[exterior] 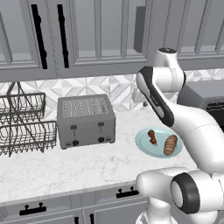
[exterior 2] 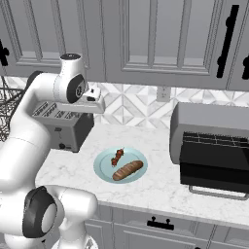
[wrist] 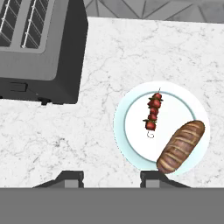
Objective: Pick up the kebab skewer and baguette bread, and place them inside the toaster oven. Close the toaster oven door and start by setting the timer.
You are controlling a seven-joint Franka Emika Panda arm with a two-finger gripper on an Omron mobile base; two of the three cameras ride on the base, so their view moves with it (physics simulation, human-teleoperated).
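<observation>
Landmark: the round pale teal plate [wrist: 131, 151], lying flat on the white marbled surface [exterior 2: 160, 182].

Kebab skewer: the thin stick of red and dark brown chunks [wrist: 152, 114] lies on the plate, on the half nearer the slot toaster; in the right base view [exterior 2: 117, 156] it sits on the plate's rear part.

Baguette bread: the short oblong golden-brown loaf with a darker crust [wrist: 181, 146] lies on the same plate just beside the skewer and apart from it, one end reaching over the plate's rim. In the left base view [exterior: 170, 145] it is on the plate's right part.

Toaster oven: the dark grey rounded boxy appliance [exterior 2: 209, 124] stands on the surface to the right of the plate, well apart from it.

Toaster oven door: the black glass panel with the silver bar handle [exterior 2: 214, 175] hangs open, folded down at the front, the wire rack showing inside.

Slot toaster: the light grey metal box with levers [exterior: 86, 121] stands left of the plate.

Dish rack: a dark wire basket [exterior: 24, 127] sits beyond the slot toaster, farther from the plate.

Pincer: the two-finger pincer [wrist: 111, 177] hovers high above the surface, looking straight down, one tip over the plate's near rim beside the loaf; the jaws stand partly apart and have hold of nothing.
</observation>
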